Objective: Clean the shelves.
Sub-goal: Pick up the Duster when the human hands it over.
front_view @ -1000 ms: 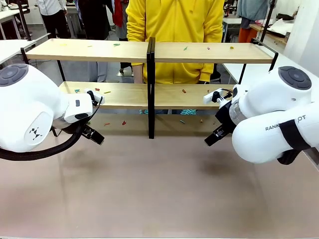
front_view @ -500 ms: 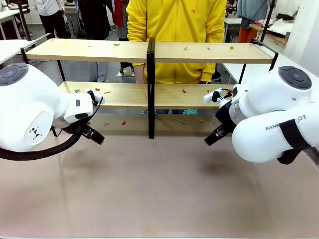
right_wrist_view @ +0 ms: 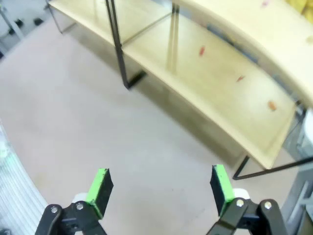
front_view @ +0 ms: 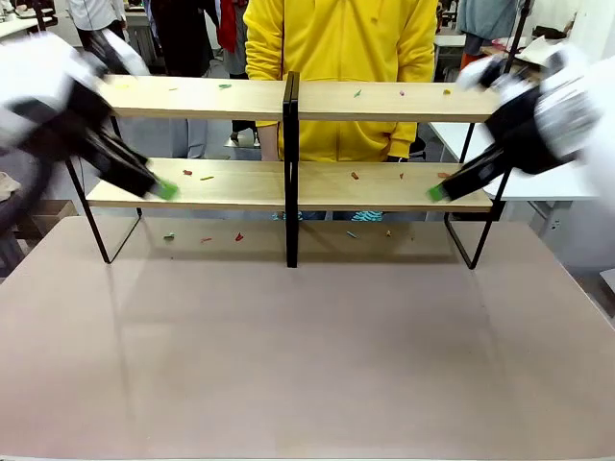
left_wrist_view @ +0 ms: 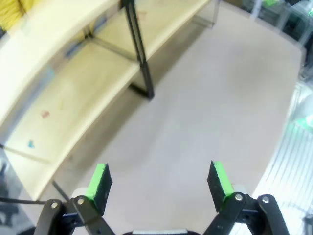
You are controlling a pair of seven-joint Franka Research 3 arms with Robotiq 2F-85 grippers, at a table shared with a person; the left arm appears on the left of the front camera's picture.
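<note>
The shelves (front_view: 240,182) stand at the far side of the table, two light-wood boards on a black frame with a centre post (front_view: 291,163). Small coloured scraps (front_view: 354,176) lie on both boards. My left gripper (front_view: 163,190), motion-blurred, hangs at the left end of the lower board. Its mate, the right gripper (front_view: 438,192), is at that board's right end. Seen from the left wrist, the left gripper (left_wrist_view: 159,178) is open over the tabletop, the shelves (left_wrist_view: 73,98) ahead and left. The right gripper (right_wrist_view: 159,183) is open too, with the shelves (right_wrist_view: 210,68) beyond it.
A person in a yellow top (front_view: 336,38) stands close behind the rack. More scraps (front_view: 238,236) lie on the grey-brown tabletop (front_view: 307,346) under the lower board. A white table (front_view: 538,182) stands off to the right.
Both arms have swung up and outward fast, from low in front of the rack to its two ends. They are now blurred. The shelves and scraps have not moved.
</note>
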